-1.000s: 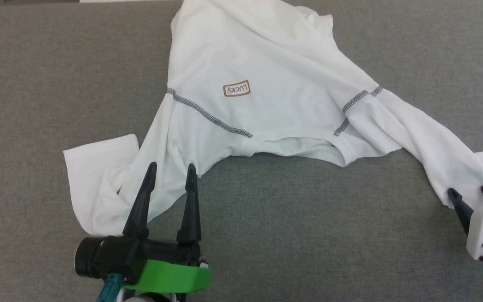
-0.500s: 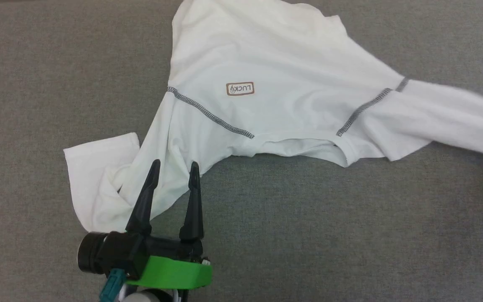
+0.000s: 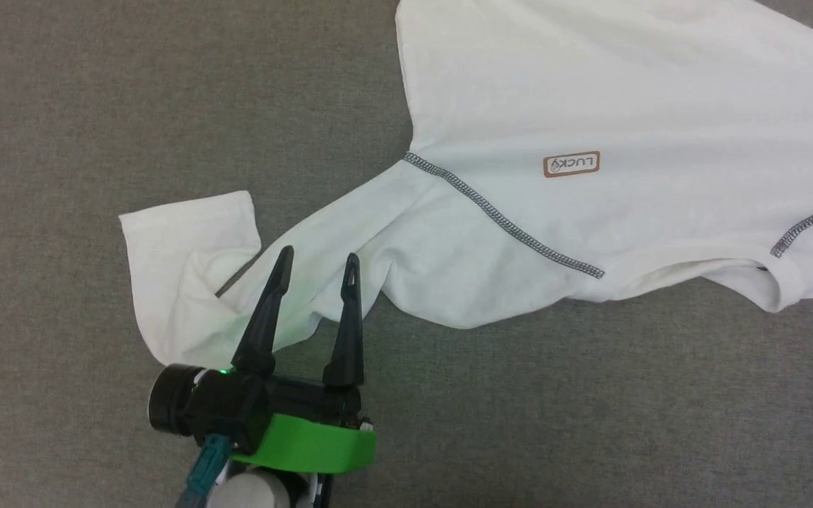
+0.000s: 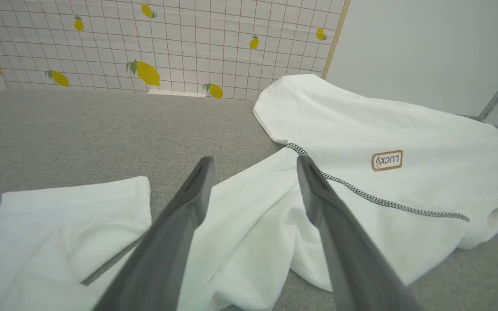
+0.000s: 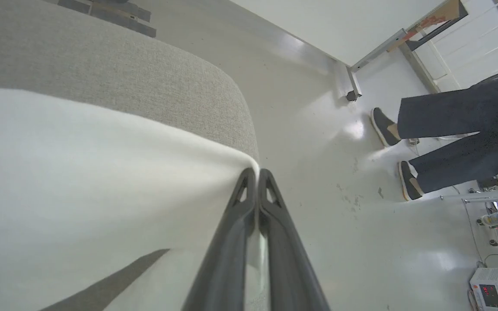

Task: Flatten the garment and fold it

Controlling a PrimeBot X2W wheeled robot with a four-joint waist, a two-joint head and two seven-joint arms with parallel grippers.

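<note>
One grey cloth-covered bench (image 3: 96, 106) carries one white long-sleeved shirt (image 3: 590, 92). It lies spread with the collar toward the robot, the body running off the top and right edges of the head view. One sleeve (image 3: 188, 261) stretches to the lower left and doubles back on itself, its cuff lying flat on the bench.

In the right wrist view, one person stands on the pale floor beside the bench, with two dark trouser legs and two dark shoes (image 5: 383, 126) showing.

There are two end effectors. The left end effector (image 3: 319, 252) is released, its two fingers spread wide over the bunched sleeve; whether they touch the cloth I cannot tell. The right end effector (image 5: 256, 172) is clenched on an edge of the shirt, just past the bench's rounded corner.

Two grey zigzag seams (image 3: 505, 226) slant from the collar. One small brown-bordered patch (image 3: 571, 164) sits between them.
</note>
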